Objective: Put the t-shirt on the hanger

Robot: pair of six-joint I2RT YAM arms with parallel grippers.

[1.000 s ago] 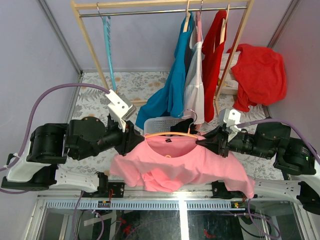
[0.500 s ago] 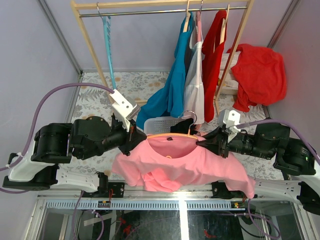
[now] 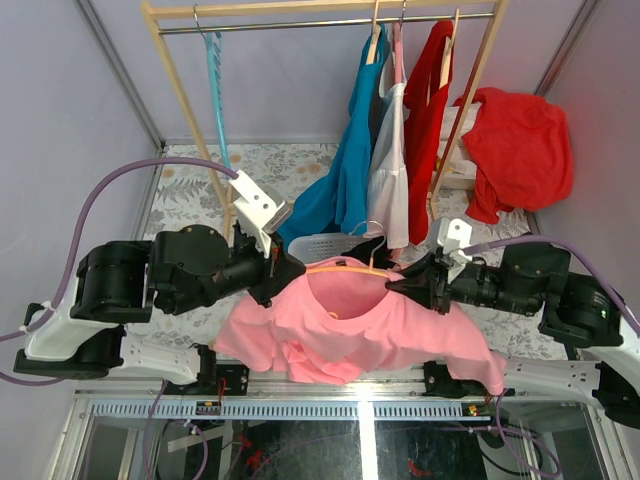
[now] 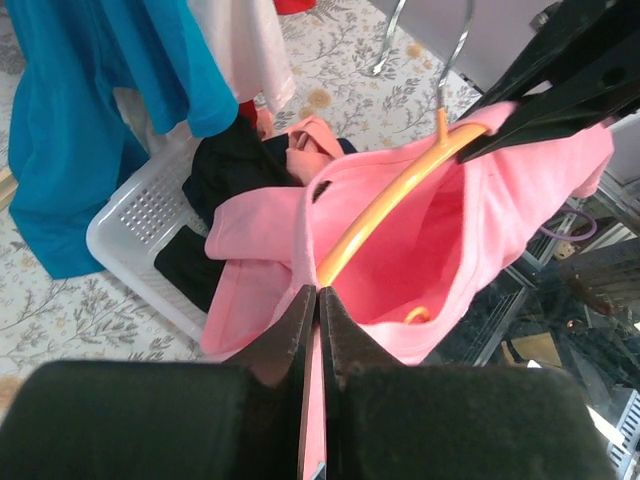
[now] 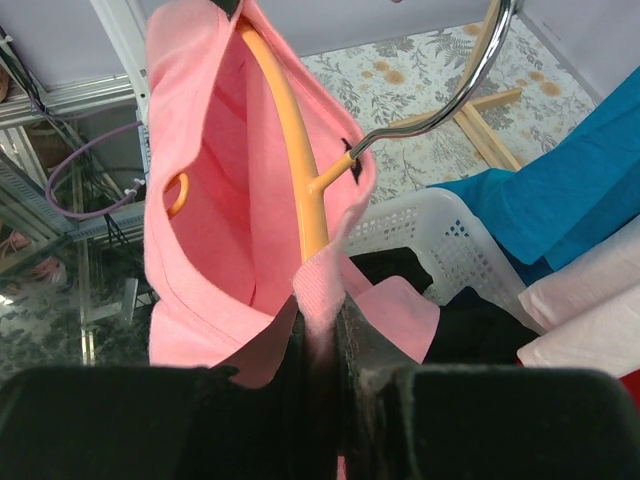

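The pink t-shirt hangs between both arms over the table's near edge, with the orange hanger inside its neck opening and the metal hook sticking up. My left gripper is shut on the shirt's left collar edge, next to the hanger arm. My right gripper is shut on the right collar edge, with the hanger running just above it. The shirt's lower part droops below.
A white basket of dark clothes sits behind the shirt. A wooden rack at the back carries a teal hanger, a blue shirt, white and red garments. A red garment drapes at right.
The left gripper has lifted the collar and hanger slightly up and back. The left arm has moved right and forward, and the neck opening is slightly narrower.
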